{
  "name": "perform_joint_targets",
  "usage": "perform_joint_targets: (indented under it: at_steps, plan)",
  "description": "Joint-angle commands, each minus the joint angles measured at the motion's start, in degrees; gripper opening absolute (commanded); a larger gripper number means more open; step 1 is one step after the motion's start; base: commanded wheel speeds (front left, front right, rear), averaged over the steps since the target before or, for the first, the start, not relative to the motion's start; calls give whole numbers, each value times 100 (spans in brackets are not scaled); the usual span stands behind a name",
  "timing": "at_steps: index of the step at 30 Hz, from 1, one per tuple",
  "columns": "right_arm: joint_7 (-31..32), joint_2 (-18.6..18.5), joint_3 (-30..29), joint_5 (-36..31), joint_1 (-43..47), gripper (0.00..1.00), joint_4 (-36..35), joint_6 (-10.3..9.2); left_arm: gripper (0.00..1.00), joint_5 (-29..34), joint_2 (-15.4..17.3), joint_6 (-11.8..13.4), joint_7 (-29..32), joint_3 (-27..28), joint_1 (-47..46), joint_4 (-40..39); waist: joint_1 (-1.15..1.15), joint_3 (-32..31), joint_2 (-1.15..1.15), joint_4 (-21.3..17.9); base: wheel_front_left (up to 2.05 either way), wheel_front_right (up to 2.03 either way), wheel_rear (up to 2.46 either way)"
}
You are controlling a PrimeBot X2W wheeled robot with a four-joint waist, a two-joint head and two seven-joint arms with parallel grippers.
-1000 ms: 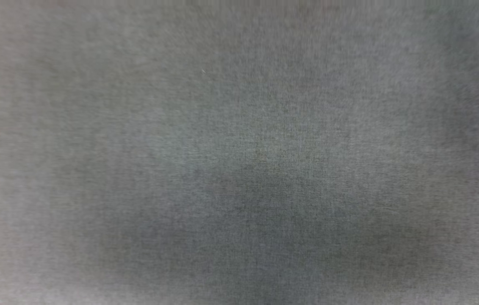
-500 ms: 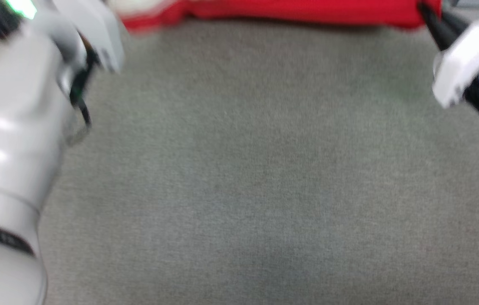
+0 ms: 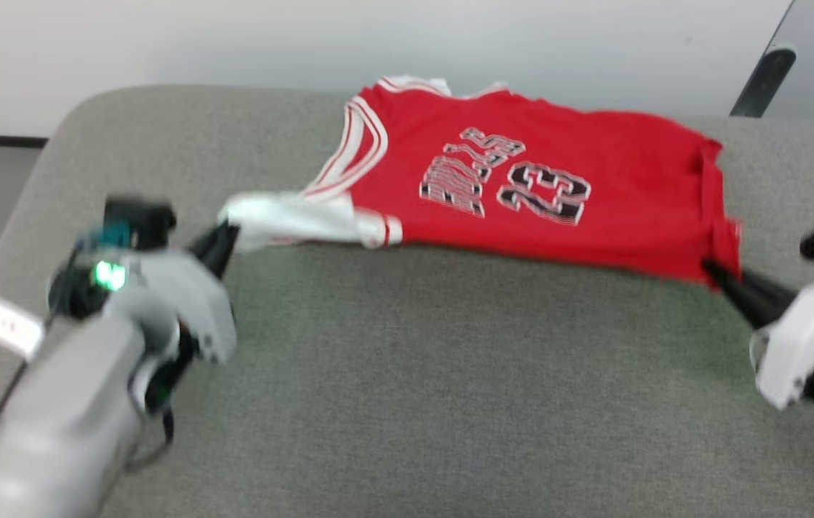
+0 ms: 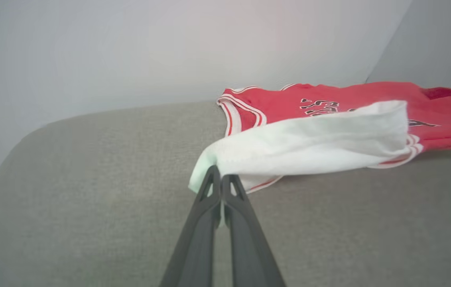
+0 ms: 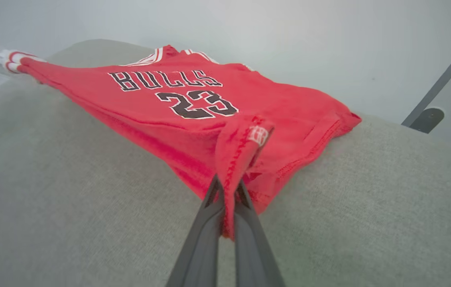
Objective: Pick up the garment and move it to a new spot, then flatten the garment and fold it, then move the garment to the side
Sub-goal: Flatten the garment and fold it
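One garment [image 3: 536,194] lies stretched on the grey table [image 3: 414,374] between two hands: the left hand [image 3: 225,237] pinches its white sleeve, the right hand [image 3: 710,270] its red hem corner.

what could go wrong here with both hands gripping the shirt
1. The left hand pinches only the tip of the white sleeve; it may slip out.
2. The right hand holds a bunched hem corner, so pulling may leave the shirt creased or twisted.
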Motion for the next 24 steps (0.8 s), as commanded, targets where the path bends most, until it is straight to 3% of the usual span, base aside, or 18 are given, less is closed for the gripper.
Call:
perform_joint_targets:
  at_steps: [1,13,19,21,22,24]
  plan:
    - [-13,-117,-61,110,216,0,-90,-8,0,-102,129,153,-3,60,280,-268,0,-82,0,50,0,0,0]
    - [197,-950,-140,323,1741,0,-1465,-7,0,-677,1304,2064,380,198,2858,-3873,0,-30,0,50,0,0,0]
    - [230,-1275,-350,373,2374,0,-1786,-7,0,-1001,1635,2867,490,254,3811,-5035,0,45,0,5,0,0,0]
    - [274,-1329,-367,363,2485,0,-1832,-7,0,-1036,1696,2995,507,249,3952,-5167,0,58,0,-8,0,0,0]
    - [308,-1394,-491,436,2668,0,-1911,-8,0,-1150,1775,3227,561,276,4200,-5445,0,97,0,-51,0,0,0]
    - [353,-1444,-538,463,2762,0,-1945,-8,0,-1166,1825,3323,553,291,4288,-5571,0,116,0,-69,0,0,0]
